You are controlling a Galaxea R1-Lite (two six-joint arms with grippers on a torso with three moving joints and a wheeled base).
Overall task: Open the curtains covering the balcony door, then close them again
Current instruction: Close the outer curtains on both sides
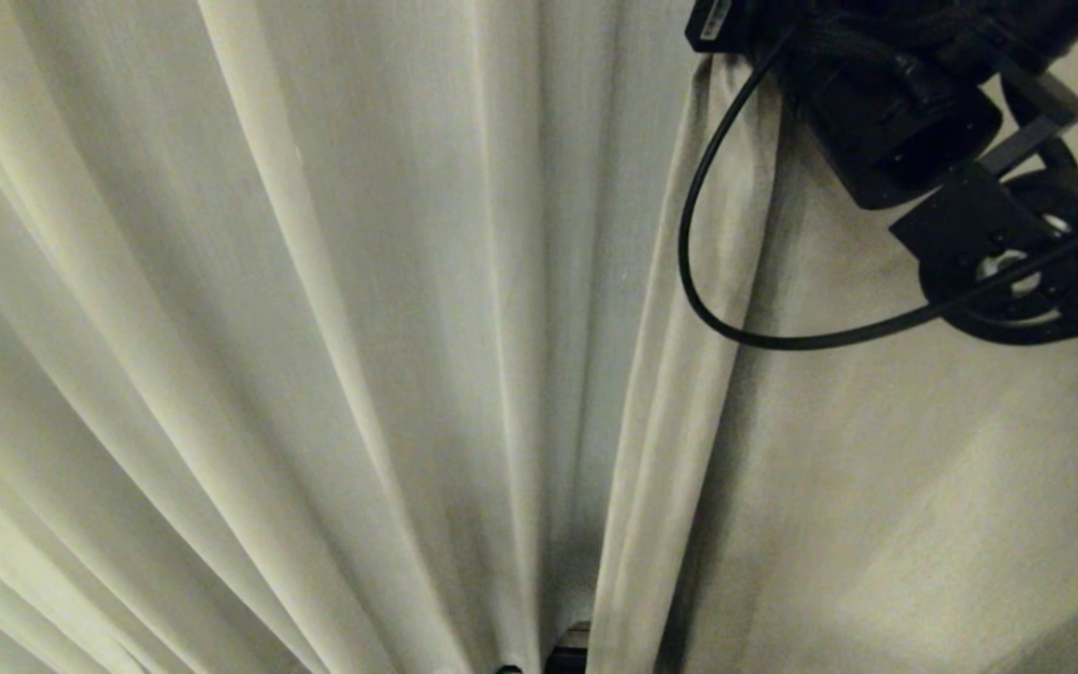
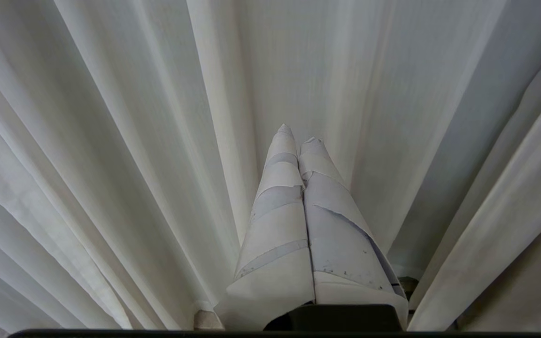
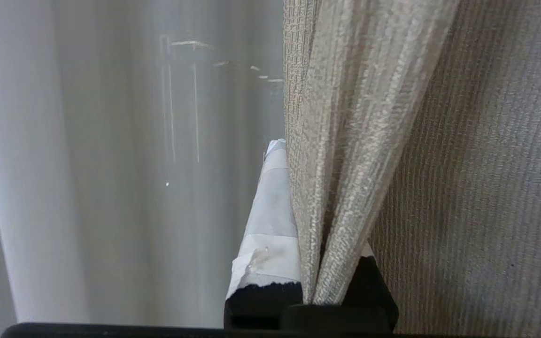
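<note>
Pinching a fold of the thick curtain (image 3: 341,155), the right gripper (image 3: 315,281) is gaining purchase to drag it sideways; the left gripper (image 2: 298,141) is idling closed, facing the pleats.

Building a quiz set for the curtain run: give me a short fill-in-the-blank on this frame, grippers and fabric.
1. The right gripper is shut on a fold of the ____ curtain.
2. The left gripper is shut and holds ____.
3. In the head view, only the ____ arm shows.

Missing words: thick grainy; nothing; right
</note>
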